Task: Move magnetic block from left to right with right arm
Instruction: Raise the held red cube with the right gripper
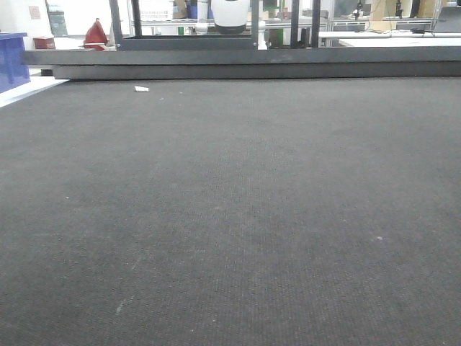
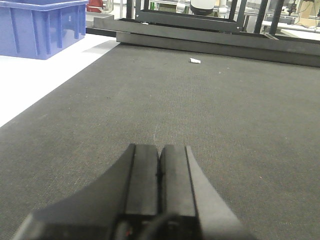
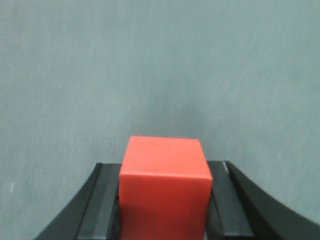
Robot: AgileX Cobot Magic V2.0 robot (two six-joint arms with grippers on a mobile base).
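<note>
In the right wrist view the magnetic block point(image 3: 165, 185), a plain red cube, fills the space between my right gripper's two black fingers point(image 3: 102, 200), which press against its left and right faces. My right gripper point(image 3: 164, 170) is shut on it above the grey mat. The block does not touch the mat. In the left wrist view my left gripper point(image 2: 160, 150) is shut with its pads together and nothing between them, low over the dark mat. Neither gripper nor the block shows in the front view.
A dark mat point(image 1: 230, 216) covers the table. A blue crate point(image 2: 40, 25) stands at the far left on a white surface. A small white scrap point(image 2: 195, 61) lies near the far black frame rail point(image 1: 238, 61).
</note>
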